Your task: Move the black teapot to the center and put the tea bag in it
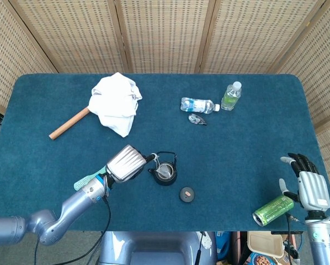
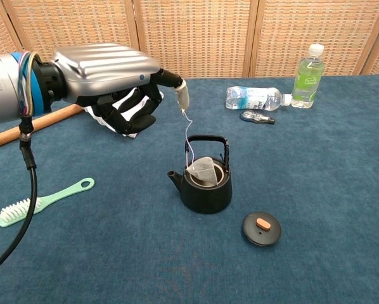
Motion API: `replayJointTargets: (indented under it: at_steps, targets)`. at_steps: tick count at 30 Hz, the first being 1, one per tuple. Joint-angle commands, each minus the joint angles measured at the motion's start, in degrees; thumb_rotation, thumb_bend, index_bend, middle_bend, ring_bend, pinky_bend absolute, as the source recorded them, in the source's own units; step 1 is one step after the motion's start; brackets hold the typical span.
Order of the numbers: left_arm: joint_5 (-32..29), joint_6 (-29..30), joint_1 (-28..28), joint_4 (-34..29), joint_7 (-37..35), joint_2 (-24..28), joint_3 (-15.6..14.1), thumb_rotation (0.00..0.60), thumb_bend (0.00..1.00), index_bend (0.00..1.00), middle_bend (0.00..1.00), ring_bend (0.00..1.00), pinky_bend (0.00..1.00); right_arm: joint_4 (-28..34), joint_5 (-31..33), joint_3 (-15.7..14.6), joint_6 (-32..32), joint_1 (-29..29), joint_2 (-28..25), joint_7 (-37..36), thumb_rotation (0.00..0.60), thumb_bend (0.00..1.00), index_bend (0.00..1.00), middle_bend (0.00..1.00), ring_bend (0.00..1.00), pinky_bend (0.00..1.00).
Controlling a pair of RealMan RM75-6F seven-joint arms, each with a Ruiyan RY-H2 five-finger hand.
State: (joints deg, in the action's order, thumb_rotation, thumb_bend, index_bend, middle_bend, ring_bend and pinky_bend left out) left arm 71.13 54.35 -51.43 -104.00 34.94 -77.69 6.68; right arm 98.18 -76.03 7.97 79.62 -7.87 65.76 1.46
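Observation:
The black teapot [image 2: 205,183] stands lidless near the table's middle, its handle upright; it also shows in the head view [image 1: 165,170]. A tea bag [image 2: 203,170] hangs in its opening on a white string. My left hand [image 2: 113,79] pinches the string's tag just above and left of the pot, seen from above as a silver hand [image 1: 126,163]. The round black lid [image 2: 261,228] lies to the pot's right [image 1: 186,194]. My right hand [image 1: 308,185] rests open at the table's right front edge, holding nothing.
A green can [image 1: 273,210] lies beside my right hand. A white cloth [image 1: 116,102] and wooden stick [image 1: 69,123] sit at the back left, a green brush [image 2: 40,202] at the front left. Two bottles [image 2: 307,75] [image 2: 254,97] and a small correction tape dispenser lie at the back.

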Motion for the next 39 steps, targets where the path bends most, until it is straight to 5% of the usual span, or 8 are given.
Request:
replayJointTargets:
  at_steps: [1, 7, 18, 23, 25, 29, 39]
  targets:
    - [-2.5, -1.22, -0.87, -2.77, 3.91, 2.07, -0.78, 0.6, 0.55, 0.22, 0.69, 0.68, 0.71, 0.07, -0.01, -0.02, 0.02, 0.02, -0.01, -0.01, 0.6, 0.58, 0.27, 0.23, 0.13, 0.21]
    - [-6.77, -1.95, -1.74, -6.55, 9.21, 4.23, -2.05, 0.6, 0.56, 0.03, 0.69, 0.68, 0.71, 0.08, 0.01, -0.06, 0.09, 0.08, -0.04, 0.03, 0.6, 0.58, 0.27, 0.23, 0.13, 0.21]
    - [-3.07, 1.3, 0.36, -11.83, 12.12, 6.59, -6.65, 0.6, 0.53, 0.02, 0.69, 0.68, 0.71, -0.11, 0.2, -0.04, -0.16, -0.04, 0.08, -0.05, 0.6, 0.58, 0.27, 0.23, 0.13, 0.21]
    - [-6.55, -1.43, -1.61, -12.78, 14.19, 7.66, -6.54, 0.6, 0.54, 0.02, 0.69, 0.68, 0.71, -0.09, 0.14, -0.04, -0.11, -0.05, 0.13, 0.02, 0.6, 0.58, 0.27, 0.23, 0.13, 0.21]
    - [-8.88, -2.57, -2.78, -13.37, 15.31, 8.01, -6.33, 0.6, 0.63, 0.02, 0.69, 0.69, 0.71, -0.04, 0.14, -0.04, -0.05, -0.03, 0.08, 0.08, 0.6, 0.58, 0.27, 0.23, 0.13, 0.21]
    - [-15.25, -4.25, -5.94, -14.76, 18.87, 8.69, -6.15, 0.6, 0.99, 0.0, 0.73, 0.72, 0.72, 0.11, 0.16, 0.0, -0.1, -0.1, -0.03, 0.3, 0.6, 0.58, 0.27, 0.23, 0.13, 0.21]
    - [-30.73, -5.44, -14.17, -15.81, 25.23, 7.9, -7.43, 0.6, 1.0, 0.0, 0.78, 0.75, 0.74, 0.22, 0.26, 0.01, -0.13, -0.13, -0.13, 0.5, 0.6, 0.58, 0.27, 0.23, 0.13, 0.21]
